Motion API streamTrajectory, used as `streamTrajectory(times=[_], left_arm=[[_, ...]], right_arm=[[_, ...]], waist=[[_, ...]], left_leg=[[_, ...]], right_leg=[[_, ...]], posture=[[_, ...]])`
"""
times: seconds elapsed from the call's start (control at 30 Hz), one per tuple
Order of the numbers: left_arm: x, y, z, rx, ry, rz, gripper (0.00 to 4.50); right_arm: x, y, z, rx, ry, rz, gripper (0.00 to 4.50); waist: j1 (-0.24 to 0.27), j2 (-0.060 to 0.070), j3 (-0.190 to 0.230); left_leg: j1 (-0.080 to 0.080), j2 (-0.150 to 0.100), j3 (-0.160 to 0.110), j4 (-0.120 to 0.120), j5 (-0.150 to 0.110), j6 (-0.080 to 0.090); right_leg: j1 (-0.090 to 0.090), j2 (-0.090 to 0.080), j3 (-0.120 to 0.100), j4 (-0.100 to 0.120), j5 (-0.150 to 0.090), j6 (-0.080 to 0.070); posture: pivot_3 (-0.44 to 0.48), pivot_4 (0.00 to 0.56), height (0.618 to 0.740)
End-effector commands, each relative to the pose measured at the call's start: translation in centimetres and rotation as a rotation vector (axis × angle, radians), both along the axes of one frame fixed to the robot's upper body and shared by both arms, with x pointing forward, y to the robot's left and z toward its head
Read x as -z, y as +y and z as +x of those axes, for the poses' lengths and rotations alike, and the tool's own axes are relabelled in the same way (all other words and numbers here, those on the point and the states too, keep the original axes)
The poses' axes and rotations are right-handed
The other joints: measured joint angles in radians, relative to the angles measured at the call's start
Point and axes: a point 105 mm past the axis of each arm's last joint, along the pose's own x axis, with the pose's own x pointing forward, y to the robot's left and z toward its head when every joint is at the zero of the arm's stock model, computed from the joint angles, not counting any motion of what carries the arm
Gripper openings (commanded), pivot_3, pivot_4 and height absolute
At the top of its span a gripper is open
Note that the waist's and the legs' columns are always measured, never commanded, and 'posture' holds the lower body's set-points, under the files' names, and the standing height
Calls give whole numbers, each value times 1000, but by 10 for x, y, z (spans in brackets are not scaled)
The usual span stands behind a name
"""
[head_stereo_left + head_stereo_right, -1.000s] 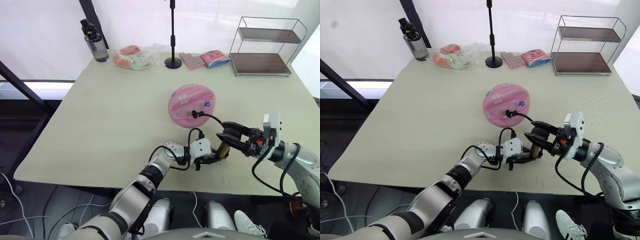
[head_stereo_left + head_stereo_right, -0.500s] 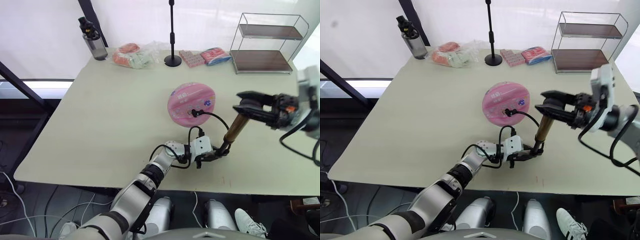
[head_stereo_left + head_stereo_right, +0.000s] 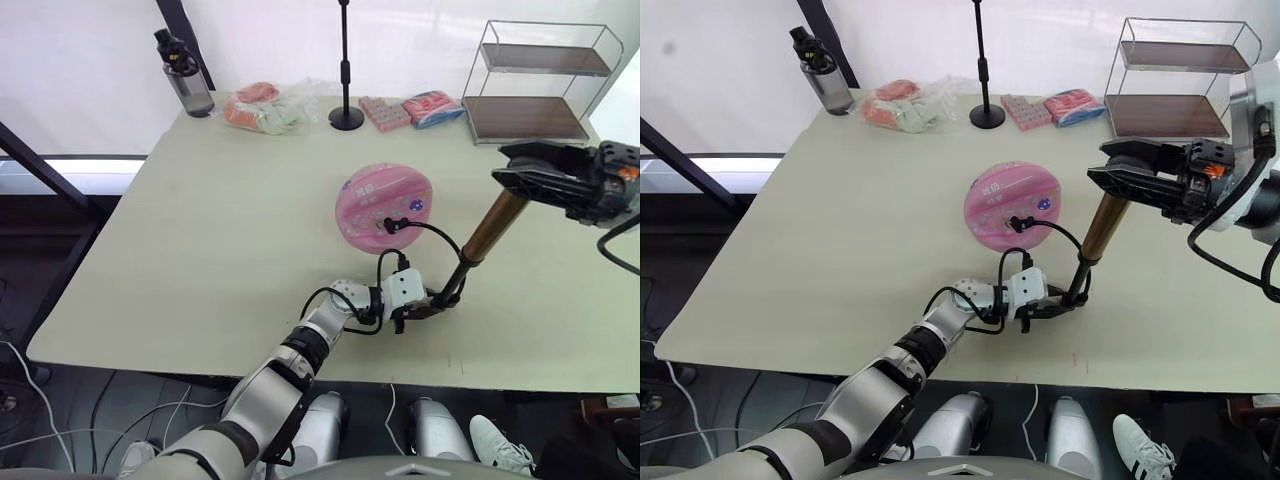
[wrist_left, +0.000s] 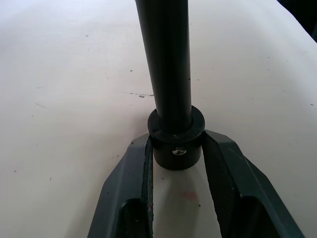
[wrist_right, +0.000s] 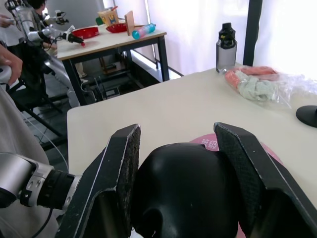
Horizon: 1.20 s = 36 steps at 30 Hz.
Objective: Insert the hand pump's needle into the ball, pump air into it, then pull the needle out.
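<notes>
Hand pump (image 3: 490, 227) tilted over the desk (image 3: 200, 250), just right of the pink ball (image 3: 384, 208), hose looping to the ball. Left claw (image 3: 432, 303) clamped on the pump's lower black end. Right claw (image 3: 522, 172) clamped on the raised T-handle (image 5: 181, 186).
</notes>
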Motion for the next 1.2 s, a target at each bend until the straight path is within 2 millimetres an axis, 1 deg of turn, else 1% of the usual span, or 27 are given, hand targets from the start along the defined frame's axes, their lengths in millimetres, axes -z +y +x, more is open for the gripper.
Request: streamTrajectory(times=[0.03, 0.13, 0.3, 0.53, 0.63, 0.73, 0.87, 0.93, 1.1, 1.13, 1.2], left_arm=[[44, 23, -12, -27, 112, 156, 1078], [44, 22, -12, -28, 110, 156, 1078], [44, 24, -11, -34, 109, 157, 1078], [45, 25, -12, -34, 110, 157, 1078], [44, 25, -11, -35, 109, 156, 1078], [44, 25, -11, -34, 108, 156, 1078], [44, 24, -11, -33, 107, 156, 1078], [44, 24, -11, -33, 107, 156, 1078], [45, 24, -12, -32, 108, 158, 1078], [45, 24, -12, -32, 108, 158, 1078], [44, 23, -12, -31, 109, 157, 1078]], right_arm=[[-12, -2, -5, 14, -97, 24, 2020], [10, 0, 0, 15, -42, 10, 2020], [49, 6, -1, -7, 56, -37, 2020], [92, 7, 6, 25, 119, -27, 2020], [120, 11, 4, 25, 140, -59, 2020], [136, 17, 3, 28, 141, -53, 2020], [156, 20, 1, 42, 138, -73, 2020], [159, 22, -1, 38, 125, -85, 2020], [149, 24, 0, 43, 81, -78, 2020], [145, 24, 1, 43, 65, -78, 2020], [126, 25, 0, 18, 38, -35, 2020]], waist=[[0, 0, 0], [0, -1, -1], [-1, -2, -2], [-3, -4, -4], [-5, -4, -5], [-14, -6, -7], [-20, -6, -7], [-20, -6, -7], [-21, -6, -7], [-21, -6, -7], [-21, -6, -7]], left_leg=[[0, 0, 0, 0, 0, 0], [1, 0, -1, 0, 0, 0], [3, 0, 0, 0, 0, 0], [7, 0, -1, 0, 0, 0], [7, 0, -1, 0, 0, 0], [9, 1, -1, 0, 0, 0], [15, 1, -1, 0, 0, 0], [16, 1, -1, 0, 0, 0], [17, 1, -1, 0, 0, 0], [17, 1, -1, 0, 0, 0], [17, 1, -1, 0, 0, 0]], right_leg=[[0, 0, 0, 0, 0, 0], [1, 0, -1, 0, 0, 0], [2, 1, 0, 1, 0, 0], [5, 2, 0, 1, 0, 0], [5, 2, 0, 1, 0, 0], [7, 2, 0, 1, 0, 0], [14, 2, 0, 1, 0, 0], [15, 2, 0, 1, -1, 1], [16, 2, -1, 0, 0, 1], [16, 2, -1, 1, 0, 1], [16, 2, -1, 0, 0, 1]], posture=[[0, 150, 736], [0, 150, 736], [0, 150, 736], [0, 150, 736], [0, 150, 736], [0, 150, 736], [0, 150, 736], [0, 150, 736], [0, 150, 736], [0, 150, 736], [0, 150, 736]])
